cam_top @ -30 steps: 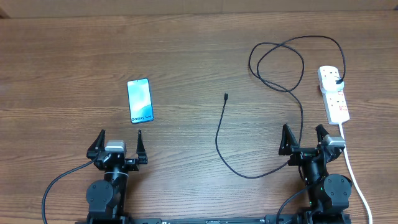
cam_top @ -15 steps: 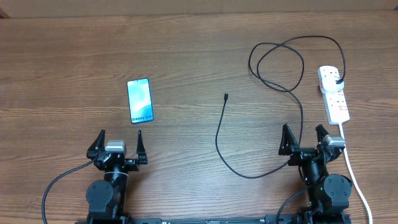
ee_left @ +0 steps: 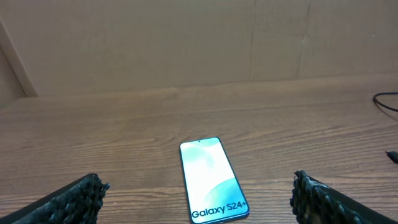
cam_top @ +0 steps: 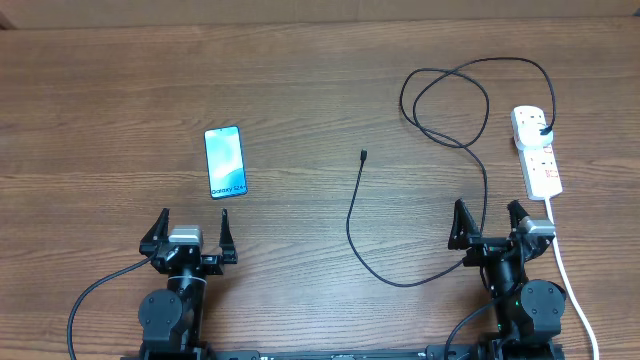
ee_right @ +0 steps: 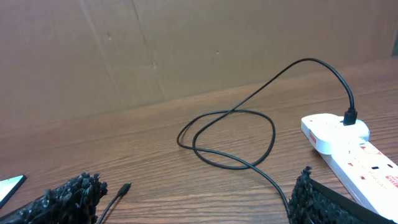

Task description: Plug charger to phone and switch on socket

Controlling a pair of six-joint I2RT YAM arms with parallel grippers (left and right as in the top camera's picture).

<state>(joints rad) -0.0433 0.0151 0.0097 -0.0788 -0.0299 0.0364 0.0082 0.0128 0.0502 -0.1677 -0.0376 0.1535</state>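
The phone (cam_top: 225, 162) lies flat on the wooden table, left of centre, its blue screen up; it also shows in the left wrist view (ee_left: 211, 180). The black charger cable (cam_top: 440, 95) loops at the right. Its connector tip (cam_top: 364, 155) lies loose mid-table and shows in the right wrist view (ee_right: 124, 188). Its plug end (cam_top: 544, 129) sits in the white socket strip (cam_top: 537, 152), which shows in the right wrist view too (ee_right: 351, 152). My left gripper (cam_top: 192, 230) is open and empty, near the front edge below the phone. My right gripper (cam_top: 490, 222) is open and empty, near the cable.
The strip's thick white cord (cam_top: 570, 285) runs down the right side past my right arm. A cardboard wall (ee_left: 199, 43) stands behind the table's far edge.
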